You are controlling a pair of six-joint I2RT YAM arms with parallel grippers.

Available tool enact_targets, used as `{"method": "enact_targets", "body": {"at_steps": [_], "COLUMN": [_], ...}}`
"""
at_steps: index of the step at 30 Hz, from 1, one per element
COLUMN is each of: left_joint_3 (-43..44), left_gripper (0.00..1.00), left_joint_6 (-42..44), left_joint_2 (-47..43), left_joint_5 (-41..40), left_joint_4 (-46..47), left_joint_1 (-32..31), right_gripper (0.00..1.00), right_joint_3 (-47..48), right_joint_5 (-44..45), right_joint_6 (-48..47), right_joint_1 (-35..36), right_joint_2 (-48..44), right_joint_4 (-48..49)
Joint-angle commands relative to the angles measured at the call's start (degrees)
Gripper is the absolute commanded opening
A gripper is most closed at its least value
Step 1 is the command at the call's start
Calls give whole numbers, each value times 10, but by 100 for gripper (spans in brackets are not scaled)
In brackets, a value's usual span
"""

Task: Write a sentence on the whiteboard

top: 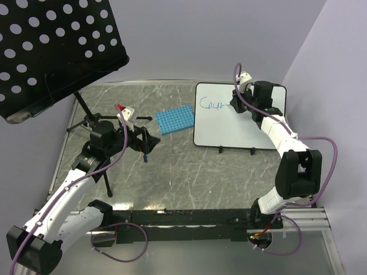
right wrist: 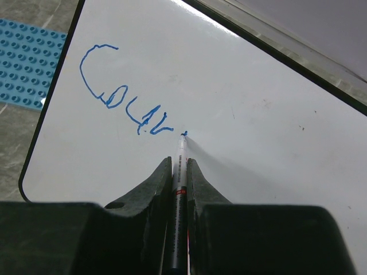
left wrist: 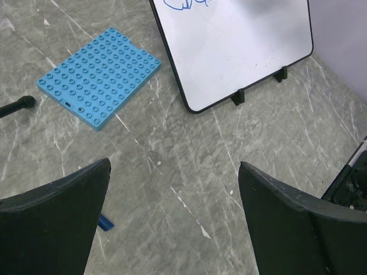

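The whiteboard (top: pixel 229 130) stands tilted at the back right on small black feet. The sentence (right wrist: pixel 123 109) is blue marker writing at the board's upper left (top: pixel 210 103) that reads "Cour". My right gripper (right wrist: pixel 179 163) is shut on a grey marker (right wrist: pixel 180 177), whose blue tip touches the board just right of the last letter. In the top view the right gripper (top: pixel 236 104) hovers over the board's upper middle. My left gripper (left wrist: pixel 175 166) is open and holds nothing, hanging over bare table left of centre (top: pixel 150 140). The whiteboard's lower corner (left wrist: pixel 241 51) shows in the left wrist view.
A blue studded plate (top: pixel 175 120) lies flat just left of the whiteboard. A black perforated music stand (top: pixel 51 46) overhangs the back left, its tripod legs (top: pixel 86 120) on the table. A small blue piece (left wrist: pixel 105 223) lies under the left gripper. Walls stand close behind and right.
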Motion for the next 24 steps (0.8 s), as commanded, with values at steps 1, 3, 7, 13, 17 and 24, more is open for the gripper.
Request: {"method": "enact_targets", "body": {"at_steps": [1,3,7,13,17,24], "left_joint_3": [2,2,2,2,2,2], "left_gripper": [97,97,97,97,97,97], "left_joint_6": [4,4,4,4,4,4], "left_joint_2": [-6,-6,-6,-8,-8,-11], "left_joint_5": [7,6,7,6,6,6], "left_joint_4": [10,10,9,9,9,9], "left_joint_1": [2,2,3,2,3,2], "right_gripper": [0,0,0,0,0,0], "right_joint_3": [26,26,29,34,36,30], "right_joint_5": [-14,-18,-22,-38,-38,-24], "right_joint_6": [7,7,2,-18,-25,-29], "right_joint_1": [-3,-2,-2,-2,-2,-8], "right_joint_2": [13,13,15,16,14,6], "right_joint_4": [8,6,-2,-31,-46,-47]}}
